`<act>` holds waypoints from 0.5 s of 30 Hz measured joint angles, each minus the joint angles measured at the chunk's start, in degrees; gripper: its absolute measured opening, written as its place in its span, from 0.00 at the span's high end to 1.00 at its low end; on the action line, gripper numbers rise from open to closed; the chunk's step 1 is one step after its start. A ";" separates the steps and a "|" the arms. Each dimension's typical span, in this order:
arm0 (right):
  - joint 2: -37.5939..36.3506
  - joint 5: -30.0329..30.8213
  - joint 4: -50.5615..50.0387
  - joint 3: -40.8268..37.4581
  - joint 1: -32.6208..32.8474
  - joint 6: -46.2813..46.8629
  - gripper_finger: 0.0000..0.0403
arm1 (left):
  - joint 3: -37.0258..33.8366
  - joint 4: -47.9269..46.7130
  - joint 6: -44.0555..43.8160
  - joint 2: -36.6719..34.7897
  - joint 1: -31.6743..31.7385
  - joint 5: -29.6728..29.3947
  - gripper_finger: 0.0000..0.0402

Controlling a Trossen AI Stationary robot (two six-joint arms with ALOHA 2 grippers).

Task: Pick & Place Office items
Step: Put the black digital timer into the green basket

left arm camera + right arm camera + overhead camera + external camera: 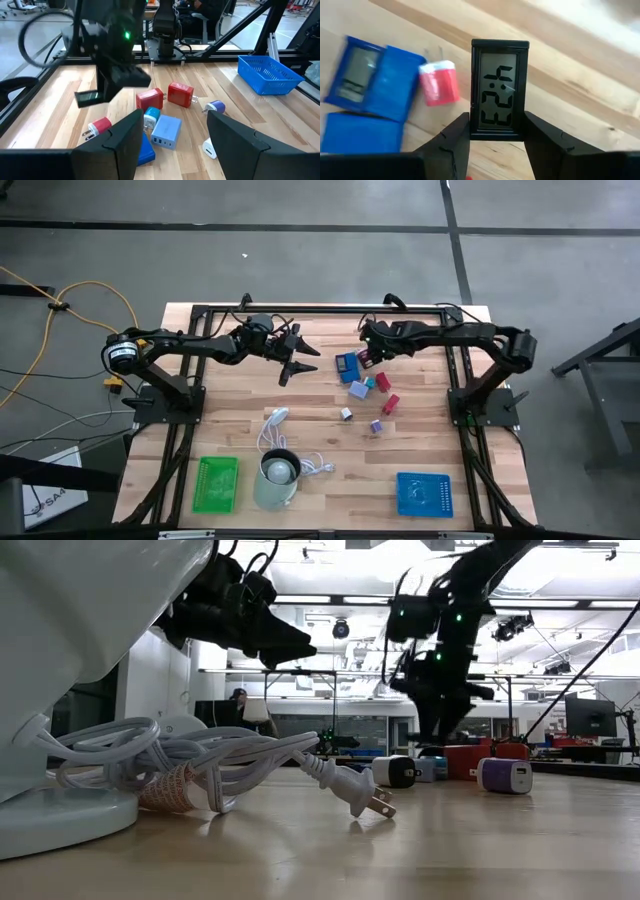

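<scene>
My right gripper [497,121] is shut on a small black digital clock [499,90] and hangs above the cluster of office items [365,390] on the far middle of the table. Below it lie flat blue pieces [375,82] and a pink-red block [439,82]. The left wrist view also shows red blocks [181,94], a light blue block [166,132] and a purple-and-white piece [215,106] flat on the wood. My left gripper [305,358] is open and hovers left of the cluster, touching nothing. My right gripper pinches the clock's lower end [497,134] between its two fingers [457,135], one on each long side edge. The fingers slant down from the table's right. The clock is lifted clear of the table and sticks out beyond the fingertips, display toward the wrist camera.
A green tray [215,483] sits at the near left and a blue tray [424,493] at the near right. Between them stand a pale grey-green cup [278,475] and a white coiled cable [278,430]. The black frame rail [320,310] runs along the far edge.
</scene>
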 joint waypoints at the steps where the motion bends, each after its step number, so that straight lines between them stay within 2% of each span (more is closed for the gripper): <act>1: -1.09 -0.11 -0.01 0.00 0.06 -0.85 0.63 | 0.00 0.00 0.00 0.00 0.00 0.00 0.47; 9: -7.83 -5.72 1.64 0.00 2.21 -6.02 0.63 | 0.00 0.09 0.00 0.00 0.00 0.00 0.47; 15: -8.55 -7.39 3.21 0.00 5.86 -7.00 0.63 | 0.00 0.20 0.00 0.00 0.00 0.00 0.47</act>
